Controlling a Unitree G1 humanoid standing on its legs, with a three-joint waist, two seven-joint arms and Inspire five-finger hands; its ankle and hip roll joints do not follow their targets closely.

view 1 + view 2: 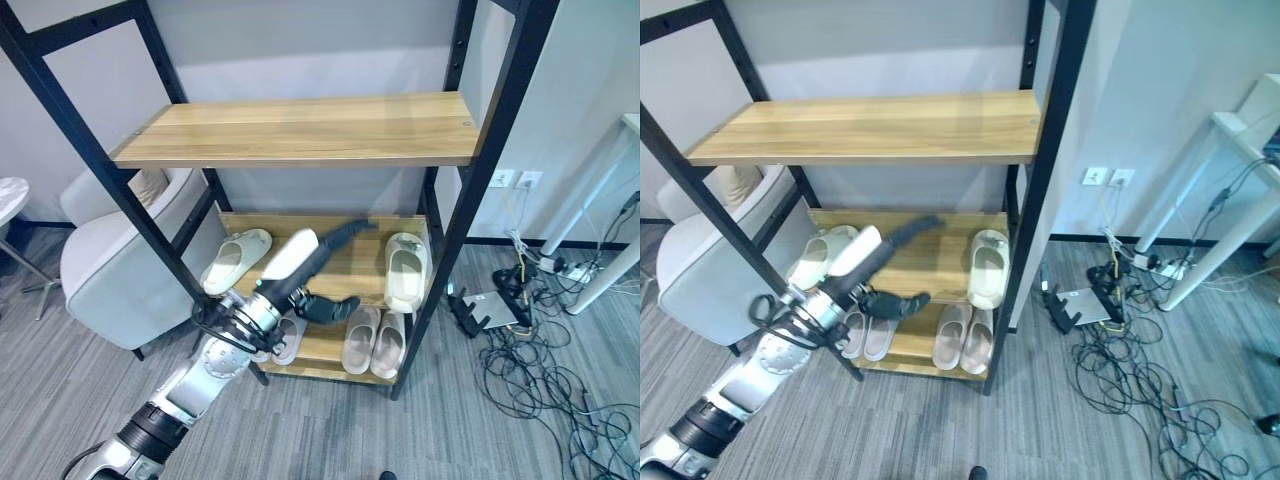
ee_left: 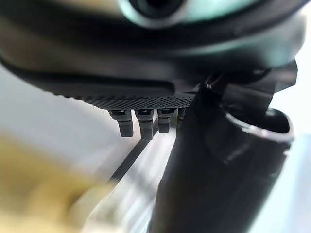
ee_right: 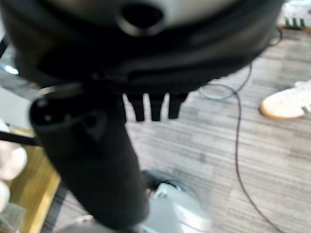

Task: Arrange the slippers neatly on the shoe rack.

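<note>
Two pale cream slippers lie apart on the rack's middle shelf (image 1: 350,262), one at its left end (image 1: 238,258) and one at its right end (image 1: 405,270). On the bottom shelf sits a pinkish pair (image 1: 373,340), and another pair (image 1: 287,342) is partly hidden behind my arm. My left hand (image 1: 300,268) reaches over the middle shelf between the two cream slippers, open, fingers straight and pointing toward the back, thumb hanging below the shelf's front edge. It holds nothing. In its own wrist view my right hand (image 3: 92,155) hangs open above the floor, holding nothing.
A bare wooden top shelf (image 1: 300,130) sits above, framed by black posts (image 1: 470,200). A grey armchair (image 1: 110,270) stands left of the rack. Cables and a power strip (image 1: 545,345) cover the floor at the right. A person's white shoes (image 3: 286,104) are near my right hand.
</note>
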